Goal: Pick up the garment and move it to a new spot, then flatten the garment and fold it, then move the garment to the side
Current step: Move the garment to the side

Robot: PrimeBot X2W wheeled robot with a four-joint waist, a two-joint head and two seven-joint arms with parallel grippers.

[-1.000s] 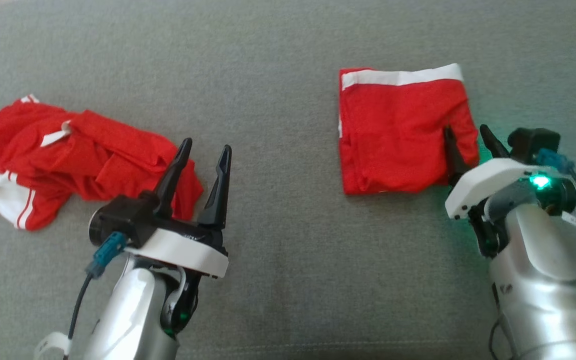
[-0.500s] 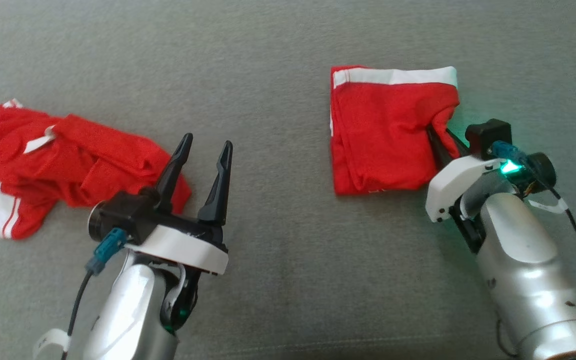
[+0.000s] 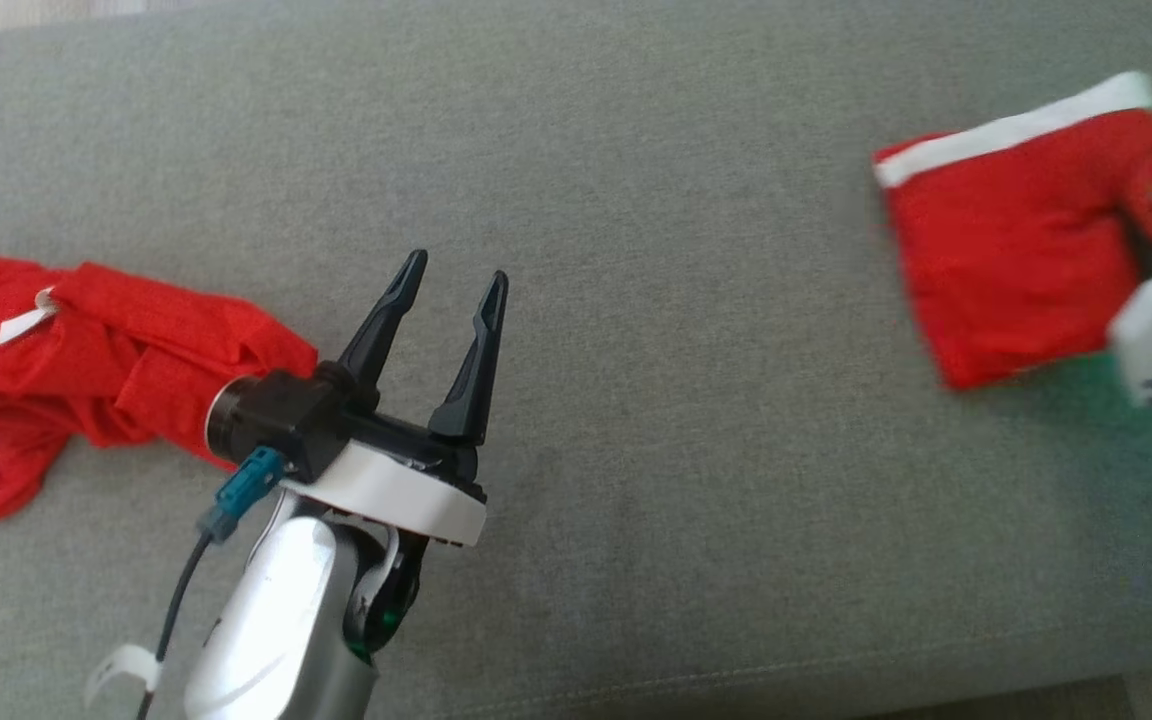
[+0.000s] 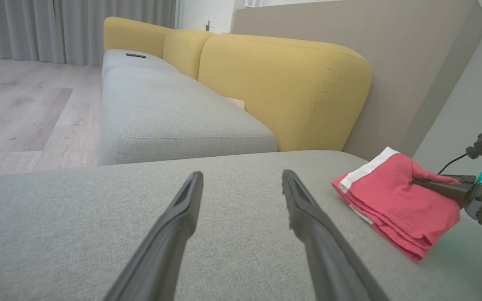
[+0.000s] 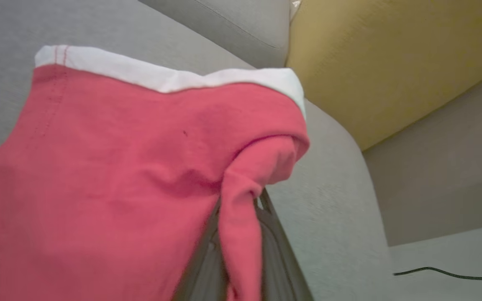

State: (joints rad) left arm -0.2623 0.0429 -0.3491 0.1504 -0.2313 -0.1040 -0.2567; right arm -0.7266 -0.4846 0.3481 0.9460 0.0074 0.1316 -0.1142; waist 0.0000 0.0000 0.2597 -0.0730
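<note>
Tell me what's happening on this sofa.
The right gripper is shut on one edge of the folded red garment, which rests on the grey sofa seat. The left gripper hovers open and empty above the seat, near a crumpled red garment. Folding looks done; moving it aside is what's left.

Head cam is looking steeply down at the grey seat cushion [image 3: 696, 400] from well above, taking in a wide stretch of it. Left wrist cam is riding low just over that cushion, looking out along the left gripper [image 4: 242, 173] toward the yellow backrest [image 4: 283, 83] and wood floor [image 4: 23, 104]. Right wrist cam is sitting super close to the folded red garment [image 5: 98, 167], tilting up at the backrest. All three are sharing that garment and the cushion around it.
</note>
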